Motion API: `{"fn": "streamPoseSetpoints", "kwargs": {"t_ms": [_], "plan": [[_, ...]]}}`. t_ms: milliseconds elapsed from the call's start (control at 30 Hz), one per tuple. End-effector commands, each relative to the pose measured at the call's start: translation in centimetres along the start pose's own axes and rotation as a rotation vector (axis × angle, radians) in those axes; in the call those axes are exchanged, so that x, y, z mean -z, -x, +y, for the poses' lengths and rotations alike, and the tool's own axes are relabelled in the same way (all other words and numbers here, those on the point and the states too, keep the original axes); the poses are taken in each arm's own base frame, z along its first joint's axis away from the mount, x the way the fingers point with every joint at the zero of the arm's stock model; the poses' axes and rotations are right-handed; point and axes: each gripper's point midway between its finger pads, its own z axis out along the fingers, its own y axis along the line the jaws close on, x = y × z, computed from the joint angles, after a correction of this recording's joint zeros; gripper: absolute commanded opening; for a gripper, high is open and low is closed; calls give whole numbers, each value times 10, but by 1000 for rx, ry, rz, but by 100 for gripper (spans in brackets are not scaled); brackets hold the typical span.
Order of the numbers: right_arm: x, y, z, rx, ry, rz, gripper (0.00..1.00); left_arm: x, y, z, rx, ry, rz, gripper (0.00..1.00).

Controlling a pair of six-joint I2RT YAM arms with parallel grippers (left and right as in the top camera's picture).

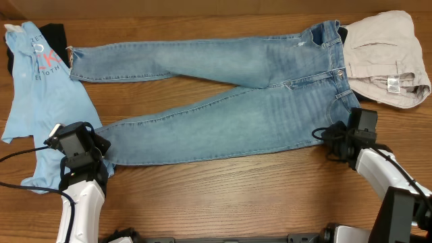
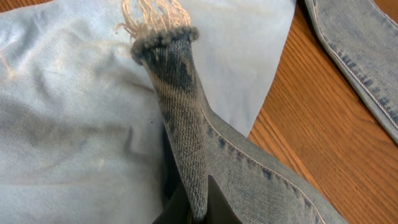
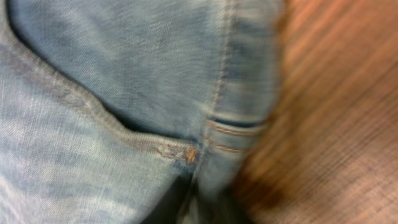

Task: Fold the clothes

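Observation:
Light-blue jeans [image 1: 223, 121] lie flat across the table, legs to the left, waist to the right. My left gripper [image 1: 102, 150] is at the near leg's hem. In the left wrist view it [image 2: 200, 210] is shut on a pinched ridge of denim [image 2: 177, 106] that runs up to the frayed hem [image 2: 155, 25], lying over the pale-blue T-shirt [image 2: 62, 124]. My right gripper [image 1: 329, 133] is at the near side seam, by the pocket's lower end. The right wrist view is blurred, with the gripper [image 3: 200, 202] closing on a fold of denim [image 3: 124, 74] beside the pocket seam.
The pale-blue printed T-shirt [image 1: 47, 94] lies at the left edge, partly under the near hem, with a black garment [image 1: 55, 32] behind it. Beige trousers [image 1: 385, 57] sit at the back right against the waistband. Bare wood [image 1: 236, 196] runs along the front.

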Motion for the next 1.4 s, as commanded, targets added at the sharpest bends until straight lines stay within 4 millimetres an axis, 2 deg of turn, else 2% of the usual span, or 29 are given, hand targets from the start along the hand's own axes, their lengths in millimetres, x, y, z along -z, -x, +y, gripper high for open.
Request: {"fn": "streamPoseSetpoints", "kwargs": {"t_ms": [0,67,133,200,233,267,367,400,500,567,700,767,833,933,967,1000,1033,1100,1200,1300,1367], "plan": [[19,22,-2,-62,13,-26,4,11,26,-6,-13,1,-66,4],[48,42,-1,-99,26,-60,4,28,46,-15,-44,-9,-85,4],[90,56,3,-121,47,-108,4,60,73,-22,-73,5,-100,4],[118,54,5,-119,60,-126,4,84,89,-20,-77,39,-114,4],[139,48,3,-119,63,-131,4,108,103,-13,-77,81,-131,4],[153,43,0,-120,60,-135,4,123,109,-9,-77,104,-145,4],[187,38,-5,-120,57,-178,4,152,118,3,-71,138,-181,4],[196,38,-5,-119,59,-191,4,158,118,4,-67,132,-190,4],[242,44,-3,-115,72,-271,4,178,119,11,-64,120,-230,4],[262,46,0,-106,84,-293,4,189,119,16,-58,119,-254,4],[248,50,1,-54,47,-254,4,184,115,15,-59,118,-229,4],[229,56,5,-21,20,-208,4,171,111,11,-72,127,-187,4],[204,64,17,25,30,-148,4,149,108,6,-85,154,-135,4],[165,80,41,51,91,-88,4,112,109,-5,-101,178,-89,4],[153,89,53,58,132,-92,4,94,111,-13,-95,173,-84,4],[147,95,60,72,155,-100,4,81,114,-20,-93,162,-84,4],[139,106,77,114,202,-134,4,59,120,-33,-85,137,-99,4],[131,113,96,167,240,-170,4,31,121,-51,-79,84,-96,4],[114,108,119,223,265,-167,4,0,122,-74,-70,2,-95,4],[88,98,149,290,290,-170,4,-21,144,-100,-153,-76,-201,4],[77,96,166,319,315,-193,4,-29,150,-106,-176,-88,-240,4]]}}
